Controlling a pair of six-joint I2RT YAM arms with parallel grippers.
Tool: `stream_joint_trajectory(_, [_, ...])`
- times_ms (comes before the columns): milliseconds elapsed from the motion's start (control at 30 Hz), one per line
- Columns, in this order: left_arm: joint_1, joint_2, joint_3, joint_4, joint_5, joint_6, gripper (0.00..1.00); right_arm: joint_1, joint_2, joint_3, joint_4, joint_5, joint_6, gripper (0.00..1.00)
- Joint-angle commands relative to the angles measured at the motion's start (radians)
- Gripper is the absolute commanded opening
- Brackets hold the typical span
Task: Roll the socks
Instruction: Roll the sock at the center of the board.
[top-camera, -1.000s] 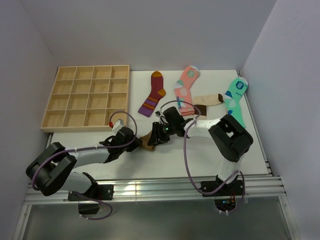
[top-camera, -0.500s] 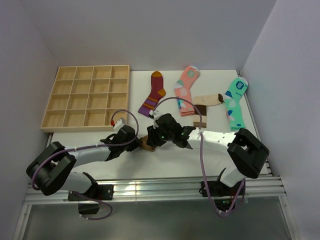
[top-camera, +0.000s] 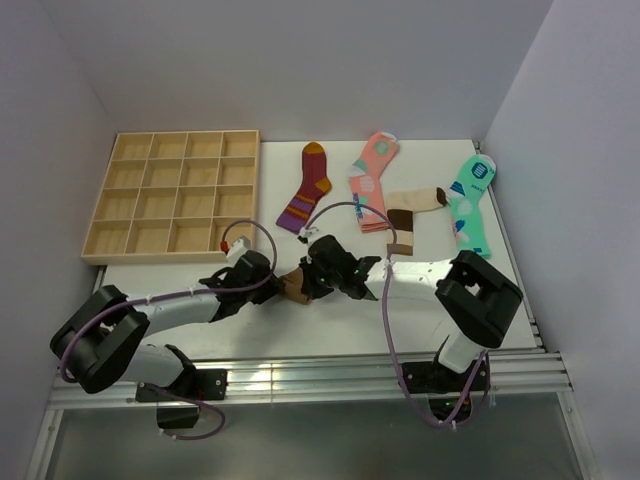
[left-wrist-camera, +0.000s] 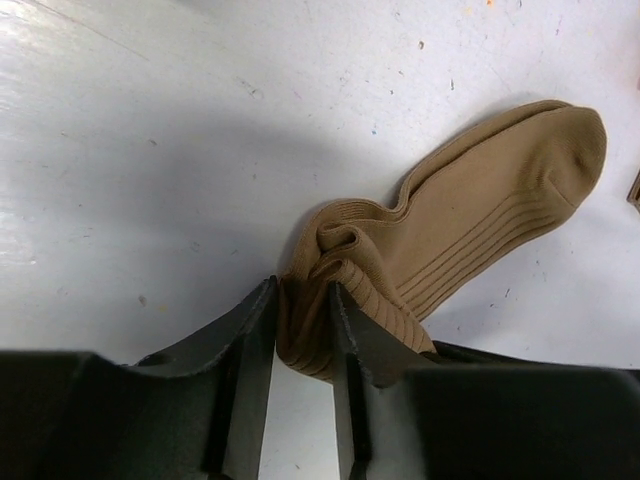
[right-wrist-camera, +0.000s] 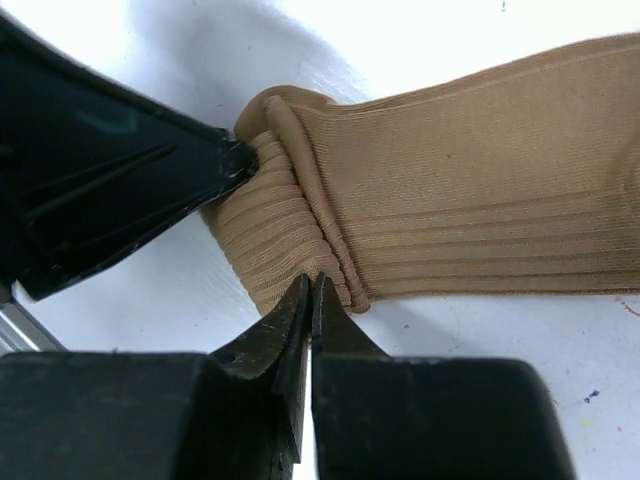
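The left gripper (left-wrist-camera: 300, 335) is narrow, clamped across the bunched cuff of the brown sock (left-wrist-camera: 480, 200), with ribbed fabric bulging between its fingers. Coming in from the right, the right gripper (right-wrist-camera: 308, 290) has its jaws pressed almost together, tips at the edge of that same fold; whether they have nipped any cloth I cannot tell. Over the last second the right arm has shifted its elbow about and its gripper has edged in toward the left one, so the two now nearly meet at the cuff, near the middle of the table (top-camera: 330, 328). My reading is that the roll is barely begun, a turn or so at the cuff, while the foot lies flat. The beige sock (top-camera: 420, 198) lies well apart, far and to the right, between the pink sock (top-camera: 374, 170) and the mint-green sock (top-camera: 472, 195), not yet rolled
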Motion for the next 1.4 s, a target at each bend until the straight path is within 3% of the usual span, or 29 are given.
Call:
stream_joint_trajectory(0, [-0.011, -0.03, 0.003, -0.093, 0.0, 0.026, 0.36, -0.045, 0.032, -0.037, 0.013, -0.001, 0.06, 0.01])
stream_joint_trajectory(233, [-0.011, -0.101, -0.032, -0.07, -0.007, 0.006, 0.67, -0.139, 0.092, -0.037, 0.005, -0.118, 0.122, 0.0])
stream_joint_trajectory(500, [-0.009, -0.138, -0.063, 0.001, 0.006, 0.003, 0.76, -0.163, 0.14, 0.023, -0.042, -0.172, 0.119, 0.0])
stream_joint_trajectory(767, [-0.012, -0.237, -0.127, 0.051, -0.035, -0.032, 0.94, -0.163, 0.149, 0.069, -0.09, -0.157, 0.096, 0.0])
stream_joint_trajectory(933, [-0.012, -0.279, -0.153, 0.065, -0.049, -0.04, 0.91, -0.163, 0.158, 0.075, -0.096, -0.161, 0.102, 0.0])
stream_joint_trajectory(1367, [-0.015, -0.051, -0.092, 0.133, -0.035, -0.048, 0.81, -0.163, 0.17, 0.072, -0.096, -0.163, 0.125, 0.01])
